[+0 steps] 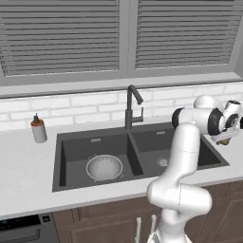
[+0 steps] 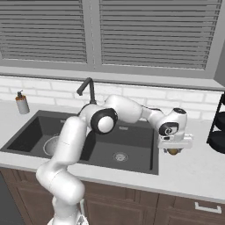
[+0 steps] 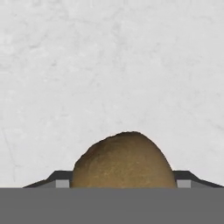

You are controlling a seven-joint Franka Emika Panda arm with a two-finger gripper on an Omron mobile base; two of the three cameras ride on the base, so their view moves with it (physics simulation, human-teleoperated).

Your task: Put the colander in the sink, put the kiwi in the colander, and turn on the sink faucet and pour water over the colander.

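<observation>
While arm reaches right of sink (image 1: 95, 142) | jaws flank kiwi (image 3: 124, 162), grip unclear

Arm stretched far right, hand pointing down, jaws set either side of kiwi (image 3: 124, 162)

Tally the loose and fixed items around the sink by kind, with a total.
Colander: 1
Kiwi: 1
Faucet: 1
Soap dispenser: 1
Sink basins: 2
Total: 6
</observation>
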